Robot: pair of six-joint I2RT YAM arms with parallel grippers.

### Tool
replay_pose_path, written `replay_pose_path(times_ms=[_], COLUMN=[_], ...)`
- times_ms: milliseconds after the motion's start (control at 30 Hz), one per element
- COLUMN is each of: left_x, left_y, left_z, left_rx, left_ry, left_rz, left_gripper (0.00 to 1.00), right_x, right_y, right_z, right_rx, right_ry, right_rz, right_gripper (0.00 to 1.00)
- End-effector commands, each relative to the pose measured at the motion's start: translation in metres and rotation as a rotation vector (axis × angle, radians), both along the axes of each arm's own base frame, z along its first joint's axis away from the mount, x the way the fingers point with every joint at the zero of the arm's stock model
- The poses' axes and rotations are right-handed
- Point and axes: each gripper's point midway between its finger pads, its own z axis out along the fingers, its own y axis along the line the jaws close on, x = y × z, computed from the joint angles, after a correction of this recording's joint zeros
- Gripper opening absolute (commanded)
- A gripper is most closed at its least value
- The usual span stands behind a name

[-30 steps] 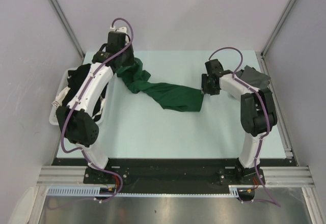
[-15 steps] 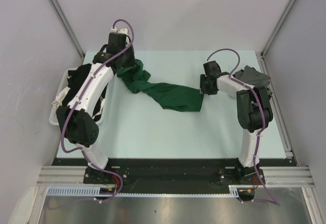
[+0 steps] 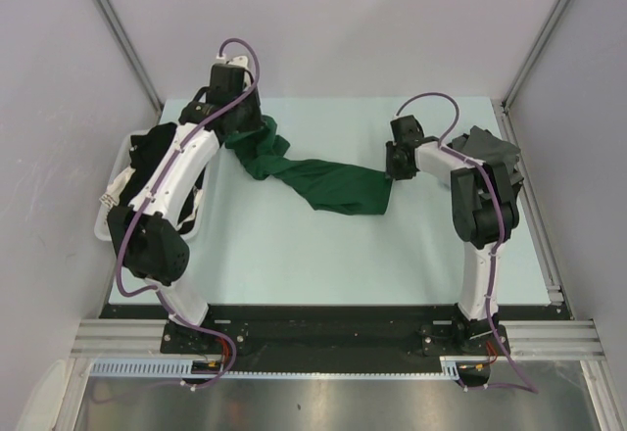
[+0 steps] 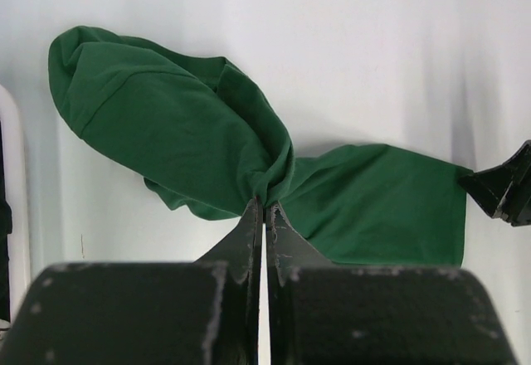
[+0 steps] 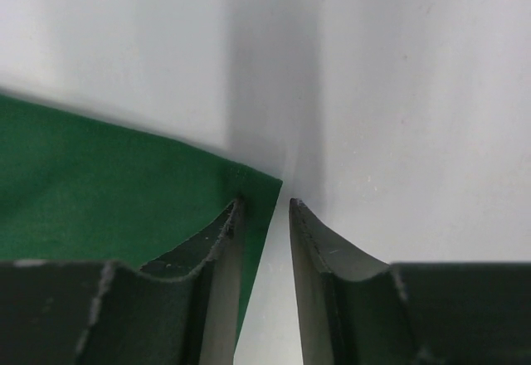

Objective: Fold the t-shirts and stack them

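The dark green t-shirt [image 3: 333, 184] lies bunched and stretched across the middle of the table. My left gripper [image 3: 243, 135] is shut on a gathered bunch of it near its middle, as the left wrist view shows [image 4: 265, 206]. My right gripper [image 3: 391, 174] is at the shirt's right corner. In the right wrist view the jaws [image 5: 264, 203] stand a little apart, with the green corner [image 5: 83, 182] lying against the left finger. A grey shirt [image 3: 487, 145] lies crumpled at the back right. Black shirts [image 3: 152, 152] fill the basket at the left.
A white slatted basket [image 3: 106, 217] stands at the table's left edge, under my left arm. The pale table [image 3: 294, 245] has walls close on three sides. My right gripper also shows at the right edge of the left wrist view [image 4: 502, 191].
My right arm's elbow has drawn in and back, while its gripper stays at the green shirt's right corner. My left gripper and the shirt have hardly moved.
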Motion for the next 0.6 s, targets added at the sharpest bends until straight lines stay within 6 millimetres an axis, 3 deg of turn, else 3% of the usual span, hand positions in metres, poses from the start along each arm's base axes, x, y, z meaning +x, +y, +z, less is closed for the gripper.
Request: replay_pose_path(times_ms=[0, 300, 433, 567], left_x=[-0.009, -0.005, -0.003, 0.004], left_y=[-0.007, -0.011, -0.014, -0.019], left_z=[0.028, 0.026, 0.026, 0.022], left_rx=[-0.024, -0.025, -0.03, -0.035], left_ry=[-0.068, -0.061, -0.063, -0.054], left_rz=[-0.032, -0.039, -0.044, -0.054], left_gripper=[0.0, 0.0, 0.0, 0.0], right_x=[0.021, 0.022, 0.024, 0.03], right_y=[-0.004, -0.003, -0.005, -0.012], right_z=[0.005, 0.008, 0.017, 0.047], right_rx=[0.018, 0.041, 0.042, 0.021], right_ry=[-0.044, -0.035, -0.053, -0.119], right_rz=[-0.02, -0.001, 0.004, 0.0], right_gripper=[0.31, 0.02, 0.0, 0.0])
